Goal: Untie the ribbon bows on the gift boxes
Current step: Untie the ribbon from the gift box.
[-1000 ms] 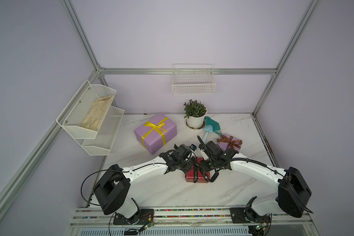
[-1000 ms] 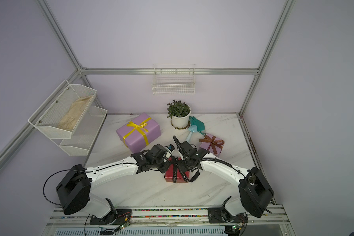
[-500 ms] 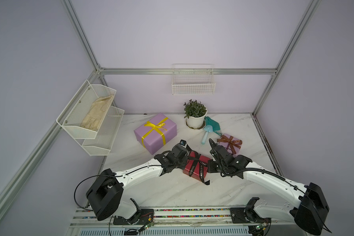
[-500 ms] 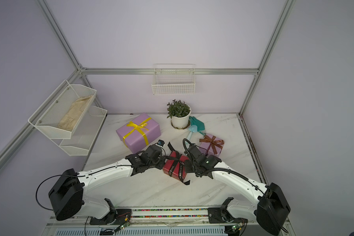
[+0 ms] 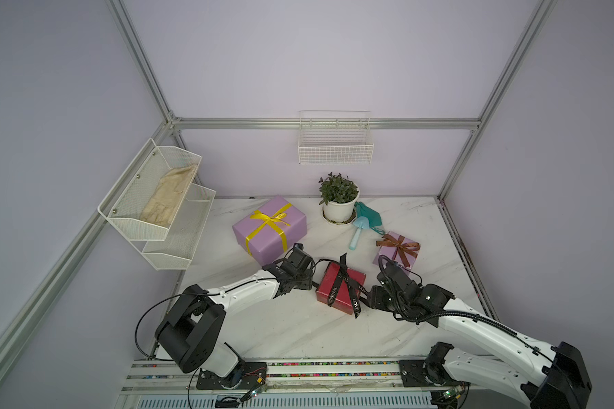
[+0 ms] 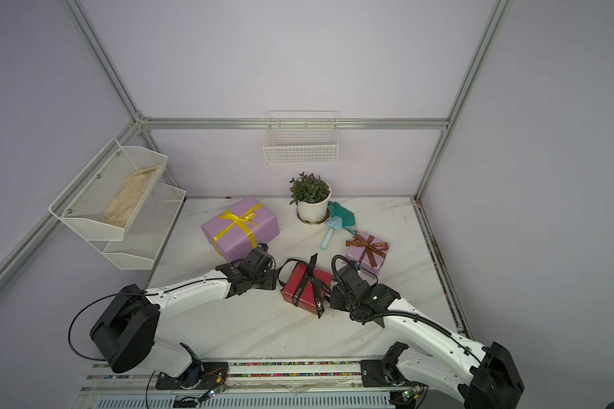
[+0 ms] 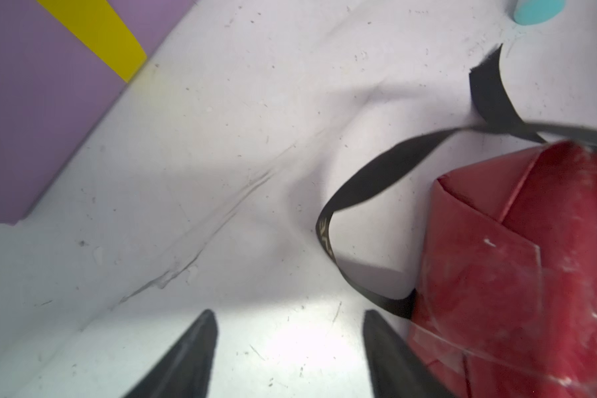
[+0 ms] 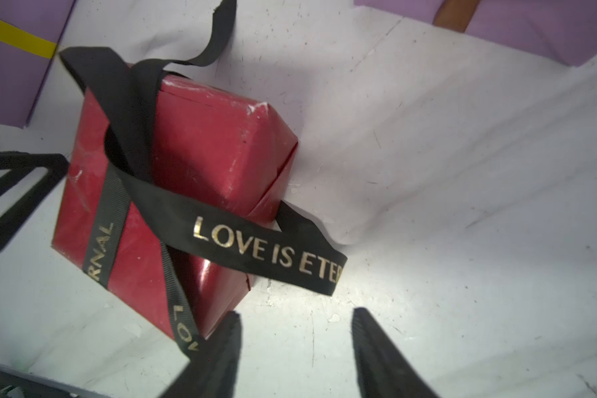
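Observation:
A small glossy red gift box [image 5: 334, 295] lies mid-table. Its black lettered ribbon [image 8: 255, 248] hangs loose across it, with no bow, and one loop [image 7: 376, 172] trails onto the table. My left gripper [image 5: 313, 284] [image 7: 288, 313] is open and empty just left of the box. My right gripper [image 5: 369, 299] [image 8: 297, 312] is open and empty at the box's right corner, beside a ribbon end. Behind stand a large lilac box [image 5: 291, 232] with a tied yellow bow [image 5: 270, 219] and a small lilac box [image 5: 387, 253] with a tied brown bow [image 5: 399, 244].
A white flowerpot [image 5: 339, 212] stands at the back, with a teal scoop [image 5: 356, 235] and a teal cloth [image 5: 369, 216] beside it. A wire shelf rack [image 5: 156, 209] hangs on the left wall and a wire basket [image 5: 335, 148] on the back wall.
Both grippers drew apart from above the red box, pulling the black ribbon's ends outward. They then opened and let the ribbon go; it now lies slack over the box.

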Robot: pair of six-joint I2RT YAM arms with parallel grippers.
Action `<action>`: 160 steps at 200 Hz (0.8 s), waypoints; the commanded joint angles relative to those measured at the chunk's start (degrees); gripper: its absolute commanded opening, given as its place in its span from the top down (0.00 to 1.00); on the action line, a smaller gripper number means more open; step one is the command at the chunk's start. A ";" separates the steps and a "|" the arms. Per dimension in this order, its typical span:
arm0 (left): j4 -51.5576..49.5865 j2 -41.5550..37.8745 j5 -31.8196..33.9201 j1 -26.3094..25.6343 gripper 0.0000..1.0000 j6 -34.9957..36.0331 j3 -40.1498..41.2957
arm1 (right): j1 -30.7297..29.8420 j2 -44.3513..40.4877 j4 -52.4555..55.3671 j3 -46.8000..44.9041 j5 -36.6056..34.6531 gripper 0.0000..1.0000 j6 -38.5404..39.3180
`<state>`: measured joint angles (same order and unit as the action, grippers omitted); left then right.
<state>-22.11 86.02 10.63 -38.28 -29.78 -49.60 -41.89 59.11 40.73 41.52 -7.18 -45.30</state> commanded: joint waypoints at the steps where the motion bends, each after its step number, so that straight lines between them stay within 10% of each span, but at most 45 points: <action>1: 0.28 -2.13 -3.83 0.01 0.22 5.09 -4.07 | -0.03 2.62 -2.06 5.07 1.44 0.38 5.83; 74: 5.13 0.09 -6.74 -0.12 0.21 10.71 -9.91 | -0.03 21.13 -9.04 15.45 1.00 0.42 22.25; 106: 6.51 2.88 -10.33 -0.13 0.21 7.47 -10.42 | -0.03 22.99 -9.58 15.88 3.08 0.85 22.48; 160: 7.74 7.81 -12.74 -1.12 0.22 5.66 -11.11 | -0.03 10.12 -2.86 8.42 3.96 0.92 9.32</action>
<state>-16.60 92.25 -0.03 -38.68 -22.55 -57.47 -41.89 76.12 33.21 53.12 -3.51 -28.12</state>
